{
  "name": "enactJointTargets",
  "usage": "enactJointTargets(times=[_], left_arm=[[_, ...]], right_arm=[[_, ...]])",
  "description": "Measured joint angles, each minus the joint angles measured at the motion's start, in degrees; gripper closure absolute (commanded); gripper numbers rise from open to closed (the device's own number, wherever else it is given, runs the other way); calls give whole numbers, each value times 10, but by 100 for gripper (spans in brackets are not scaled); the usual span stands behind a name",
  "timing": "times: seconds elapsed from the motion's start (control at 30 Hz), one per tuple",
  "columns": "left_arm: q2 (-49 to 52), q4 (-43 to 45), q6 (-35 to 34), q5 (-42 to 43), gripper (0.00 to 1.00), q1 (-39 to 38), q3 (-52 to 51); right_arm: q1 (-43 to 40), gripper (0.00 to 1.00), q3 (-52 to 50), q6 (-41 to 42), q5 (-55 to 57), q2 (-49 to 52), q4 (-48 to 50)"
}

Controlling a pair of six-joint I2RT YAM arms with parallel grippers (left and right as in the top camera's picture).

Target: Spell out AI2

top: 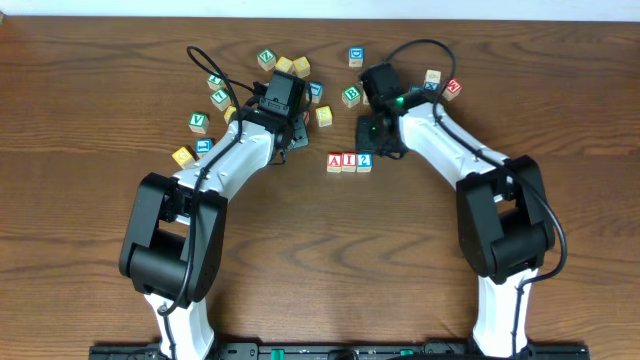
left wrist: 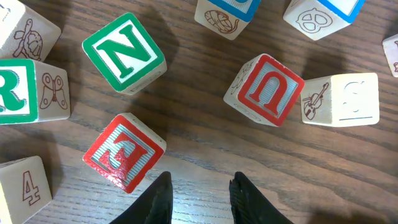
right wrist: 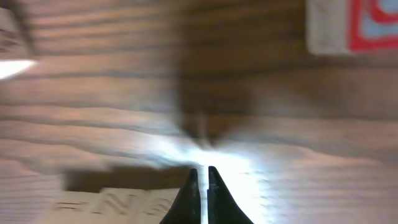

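Row (top: 349,161) of three blocks near the middle of the bench (top: 570,110), side by side and touching: A block (top: 334,161), I block (top: 349,161), 2 block (top: 364,160), spelling AI2 in the overhead view.

Right tool (right wrist: 203,169) just behind the row and to its right end, close to the 2 block but apart from it. Fingers pressed almost together, only a thin slit between, nothing gripped. Wrist picture there much blurred.

Left tool (left wrist: 200,177) to the left of the row and a little behind it, well apart from the A block. Fingers (left wrist: 158,199) parted by a moderate gap, only bare wood between, nothing gripped.

Loose blocks behind the row and to its left, behind the left tool: green N block (left wrist: 124,53), red U block (left wrist: 266,89) just beside a white violin block (left wrist: 342,99), and a red block (left wrist: 123,151) nearest to the left finger. More loose blocks behind the row toward the right, among them a green one (top: 351,96) and a blue one (top: 356,56).
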Motion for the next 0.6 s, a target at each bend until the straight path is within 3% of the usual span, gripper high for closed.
enactJointTargets(times=[0.6], left_arm=[[0,0,0,0,69,0,0]], right_arm=[[6,98,0,10,-2,0,-71]])
